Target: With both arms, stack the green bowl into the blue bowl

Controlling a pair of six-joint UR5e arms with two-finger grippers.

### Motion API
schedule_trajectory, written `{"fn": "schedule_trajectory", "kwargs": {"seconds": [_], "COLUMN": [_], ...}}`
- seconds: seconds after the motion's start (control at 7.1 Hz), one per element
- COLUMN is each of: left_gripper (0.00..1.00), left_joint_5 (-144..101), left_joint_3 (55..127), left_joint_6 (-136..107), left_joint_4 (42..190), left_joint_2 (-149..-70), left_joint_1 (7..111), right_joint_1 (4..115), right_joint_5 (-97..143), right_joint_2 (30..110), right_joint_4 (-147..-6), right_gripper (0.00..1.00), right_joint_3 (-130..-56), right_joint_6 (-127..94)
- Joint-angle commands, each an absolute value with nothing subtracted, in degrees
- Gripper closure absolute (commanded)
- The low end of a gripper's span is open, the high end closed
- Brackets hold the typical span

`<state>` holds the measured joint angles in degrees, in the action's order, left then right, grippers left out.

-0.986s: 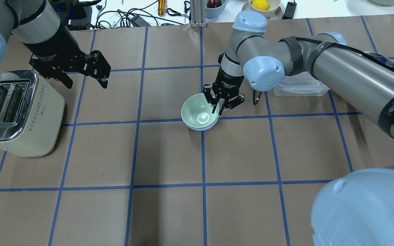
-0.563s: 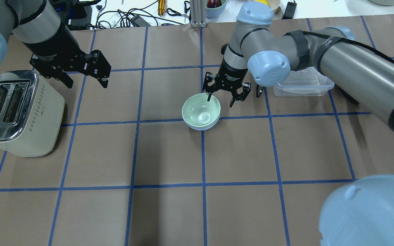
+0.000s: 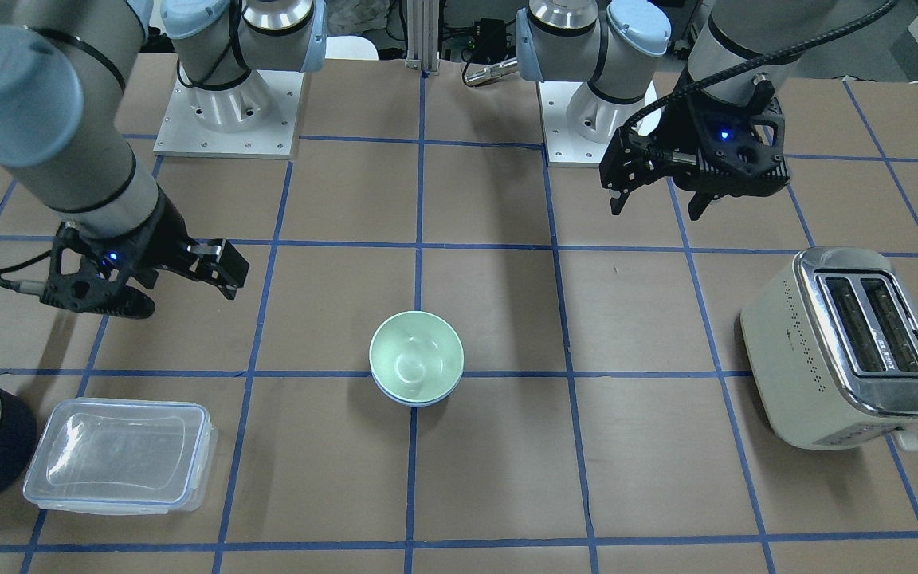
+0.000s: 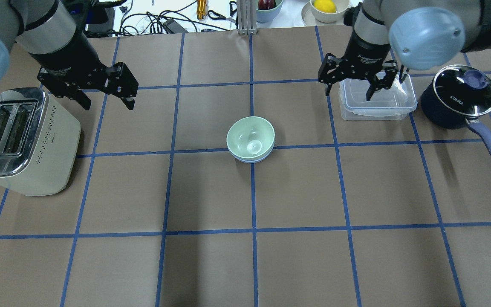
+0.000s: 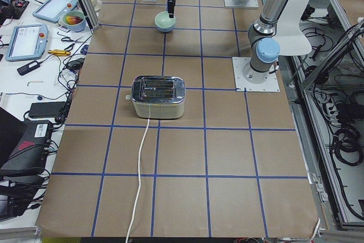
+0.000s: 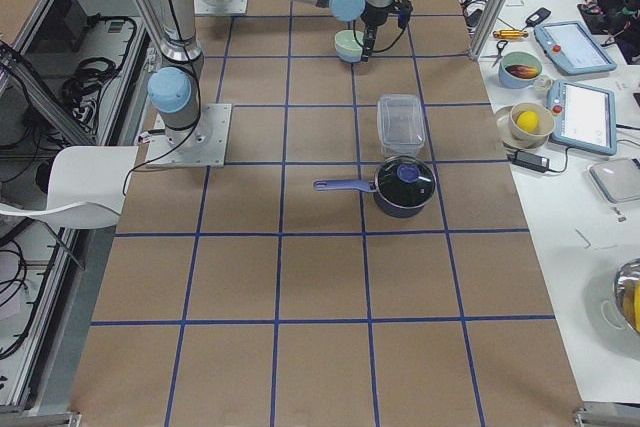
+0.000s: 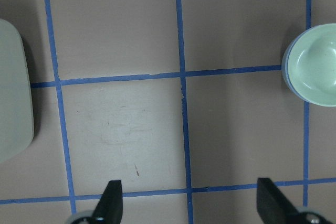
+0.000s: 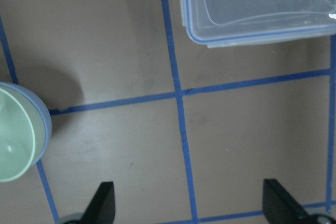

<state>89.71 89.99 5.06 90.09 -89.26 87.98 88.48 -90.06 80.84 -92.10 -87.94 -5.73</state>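
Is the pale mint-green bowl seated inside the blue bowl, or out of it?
In. The pale mint-green round bowl sits upright, nested in the periwinkle-blue round bowl; only a sliver of the blue one's rim shows.

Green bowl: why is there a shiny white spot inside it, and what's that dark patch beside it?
Overhead exterior view: the white spot in the green bowl is glare, light bouncing off its glossy inside. Right wrist view: the dark patch is a soft shadow on the table, next to the blue bowl that holds the green one. Front-facing view: the glare looks fainter.
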Motion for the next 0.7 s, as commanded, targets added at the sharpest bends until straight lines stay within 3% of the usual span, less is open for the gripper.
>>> {"fn": "schedule_trajectory", "kwargs": {"seconds": [0.0,0.56], "left_gripper": [0.09,0.07], "left_joint_5": [89.74,90.0], "left_joint_3": [89.91,89.91], "left_joint_6": [5.1,5.1], "left_joint_4": [90.09,90.09], "left_joint_2": [-89.3,-89.38], "left_joint_1": [87.98,87.98], "right_joint_1": [88.06,88.42], "right_joint_5": [-91.49,-89.92], "right_joint_2": [87.17,90.17], "right_joint_4": [-88.77,-87.02], "right_gripper": [0.0,0.0], "right_joint_3": [-87.72,-87.8], "right_joint_6": [-3.0,-3.08]}}
